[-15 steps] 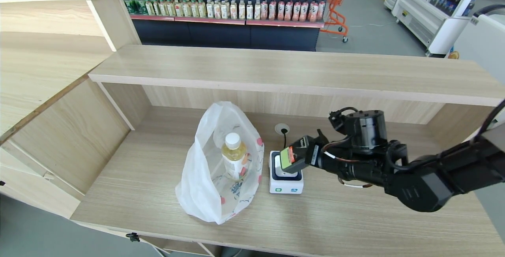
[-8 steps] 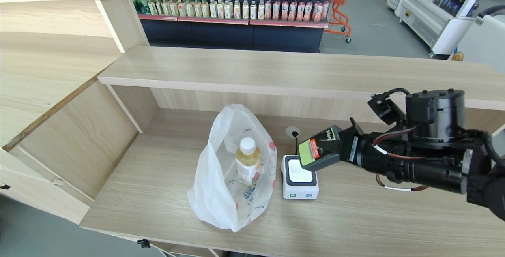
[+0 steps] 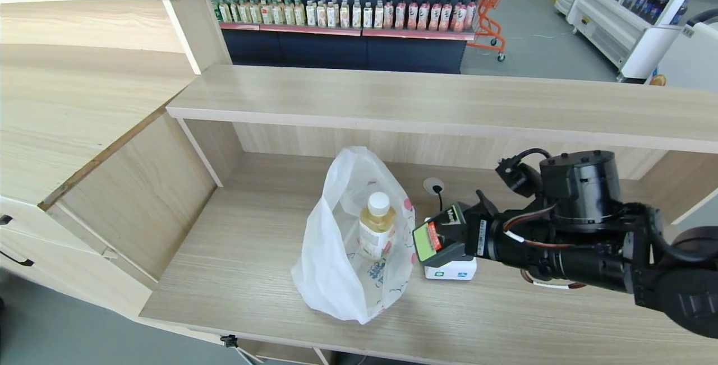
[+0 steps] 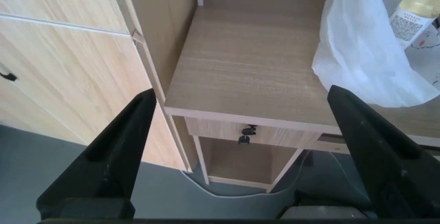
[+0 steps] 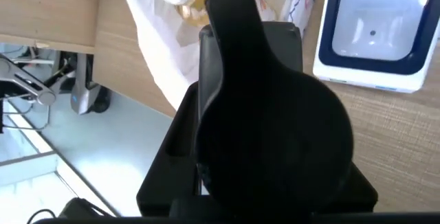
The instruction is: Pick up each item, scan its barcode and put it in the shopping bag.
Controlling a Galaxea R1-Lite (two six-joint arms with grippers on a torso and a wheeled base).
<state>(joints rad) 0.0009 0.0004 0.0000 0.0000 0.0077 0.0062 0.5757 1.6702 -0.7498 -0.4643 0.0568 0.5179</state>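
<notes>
R gripper clamped tight on a small dark box w/ green-and-red label, held just above the white scanner sitting mid-counter. Box is just beside the shopping bag; can't tell if touching. Bag stands upright near counter's middle, w/ a bottle of yellowish drink upright inside. L gripper spread wide, nothing in it, off the counter's front left corner.

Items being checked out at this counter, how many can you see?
2: a bottle standing inside the shopping bag, and a small box held in the right pincer near the scanner. Bag folds could hide more.
</notes>
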